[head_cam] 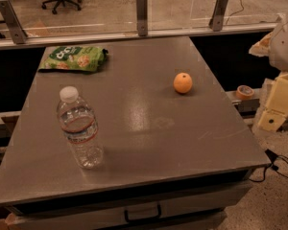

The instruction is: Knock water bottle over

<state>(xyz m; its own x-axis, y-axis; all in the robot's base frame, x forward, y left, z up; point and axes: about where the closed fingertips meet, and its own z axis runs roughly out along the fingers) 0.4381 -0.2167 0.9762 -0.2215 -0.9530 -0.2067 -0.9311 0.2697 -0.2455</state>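
The water bottle (79, 130) stands upright on the grey metal table (149, 128), near its front left corner. It is clear and ribbed, with a white cap and a narrow red, white and blue label band. My gripper (274, 110) shows as pale yellowish and white parts at the right edge of the view, beyond the table's right side. It is far from the bottle and touches nothing on the table.
An orange (183, 83) sits right of the table's centre. A green snack bag (74, 57) lies at the back left. A tape roll (244, 91) rests on a ledge off the right edge. A glass railing (142, 13) runs behind the table.
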